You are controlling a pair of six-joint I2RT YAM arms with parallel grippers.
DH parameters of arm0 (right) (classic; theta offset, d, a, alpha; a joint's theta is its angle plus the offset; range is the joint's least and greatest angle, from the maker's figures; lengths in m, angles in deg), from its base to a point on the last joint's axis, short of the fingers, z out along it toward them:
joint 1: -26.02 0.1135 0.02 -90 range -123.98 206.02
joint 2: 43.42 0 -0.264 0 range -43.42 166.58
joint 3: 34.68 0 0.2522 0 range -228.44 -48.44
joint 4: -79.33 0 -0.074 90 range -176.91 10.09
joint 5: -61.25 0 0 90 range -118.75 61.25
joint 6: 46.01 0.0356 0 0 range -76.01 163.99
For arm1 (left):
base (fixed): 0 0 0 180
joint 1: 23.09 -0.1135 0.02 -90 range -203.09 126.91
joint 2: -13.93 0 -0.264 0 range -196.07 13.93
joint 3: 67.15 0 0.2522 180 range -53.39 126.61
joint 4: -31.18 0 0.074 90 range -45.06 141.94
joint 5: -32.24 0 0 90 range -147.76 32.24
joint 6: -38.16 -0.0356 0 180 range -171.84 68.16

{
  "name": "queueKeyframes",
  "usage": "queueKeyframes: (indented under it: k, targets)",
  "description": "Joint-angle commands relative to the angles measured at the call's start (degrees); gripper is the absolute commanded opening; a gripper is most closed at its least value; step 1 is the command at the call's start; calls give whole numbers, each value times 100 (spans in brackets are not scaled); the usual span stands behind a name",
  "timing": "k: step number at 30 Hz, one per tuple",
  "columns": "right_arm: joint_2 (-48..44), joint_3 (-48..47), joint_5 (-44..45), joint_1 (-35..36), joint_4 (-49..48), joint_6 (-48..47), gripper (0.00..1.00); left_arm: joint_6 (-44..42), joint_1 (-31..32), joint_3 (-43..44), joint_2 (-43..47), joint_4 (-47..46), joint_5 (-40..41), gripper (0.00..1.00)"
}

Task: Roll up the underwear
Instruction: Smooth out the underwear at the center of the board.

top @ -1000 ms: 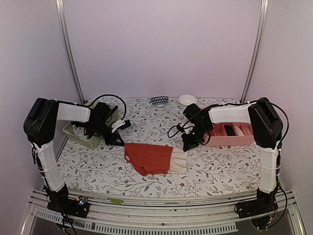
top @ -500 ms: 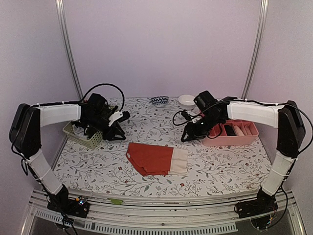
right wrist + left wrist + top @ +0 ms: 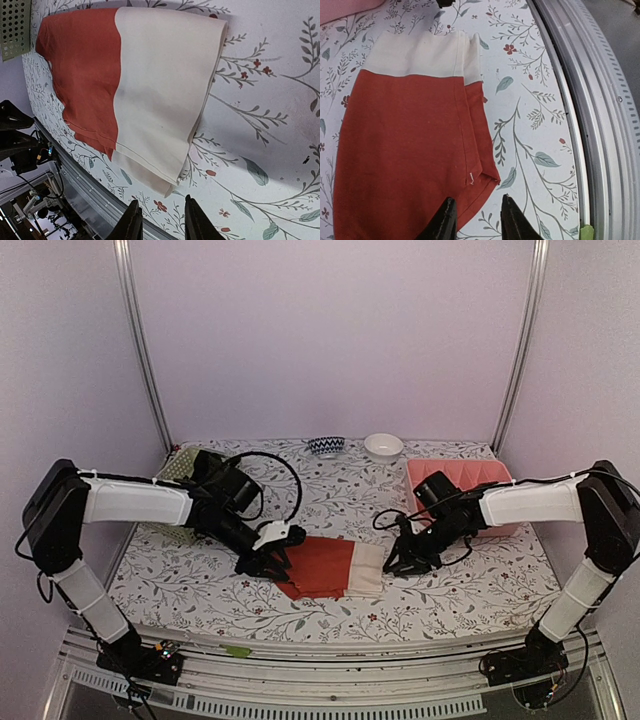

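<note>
The red-orange underwear with its cream-white part lies flat and folded in the middle of the table. My left gripper is open at its left red edge. In the left wrist view one finger is over the red hem and the other over bare table. My right gripper is open at the cream end. In the right wrist view its fingers hover just off the corner of the cream cloth, holding nothing. The black underwear is out of view.
A pink tray stands back right behind my right arm. A pale green perforated basket stands back left, partly hidden by my left arm. Two small bowls sit at the far edge. The metal rail runs along the near edge.
Both arms have swung forward and up from the basket and the tray to the two ends of the red-orange underwear. The garment has barely moved.
</note>
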Motion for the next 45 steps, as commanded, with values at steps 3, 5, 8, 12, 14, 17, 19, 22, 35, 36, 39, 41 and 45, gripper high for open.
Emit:
queueKeyframes:
  k: [3, 5, 8, 12, 14, 17, 19, 22, 35, 36, 39, 41, 45]
  targets:
    - [452, 142, -255, 99, -738, 599, 30, -247, 241, -151, -290, -297, 268, 32]
    - [554, 137, -287, 146, -760, 655, 29, -337, 266, -135, -326, -317, 324, 32]
    - [639, 214, -282, 208, -810, 736, 30, -381, 308, -81, -378, -328, 336, 32]
    - [681, 318, -292, 296, -865, 898, 30, -456, 367, -34, -461, -355, 370, 32]
    - [695, 358, -325, 330, -895, 964, 30, -477, 396, -16, -482, -365, 396, 32]
    - [728, 395, -356, 400, -952, 1023, 28, -532, 414, -11, -512, -374, 444, 33]
    - [757, 406, -373, 408, -1020, 1044, 24, -587, 432, -21, -506, -374, 483, 33]
    - [834, 325, -393, 407, -1059, 1067, 14, -720, 445, -53, -492, -374, 520, 33]
    - [743, 196, -293, 410, -961, 1068, 0, -1159, 534, -164, -450, -778, 665, 29]
    - [734, 192, -284, 408, -953, 1065, 0, -1218, 572, -174, -474, -808, 732, 30]
    - [719, 169, -285, 405, -936, 1067, 0, -1354, 633, -220, -517, -942, 917, 33]
    - [703, 149, -274, 409, -926, 1066, 0, -1419, 657, -248, -534, -1008, 968, 35]
    - [695, 104, -283, 405, -899, 1069, 0, -1492, 688, -251, -630, -1074, 1108, 35]
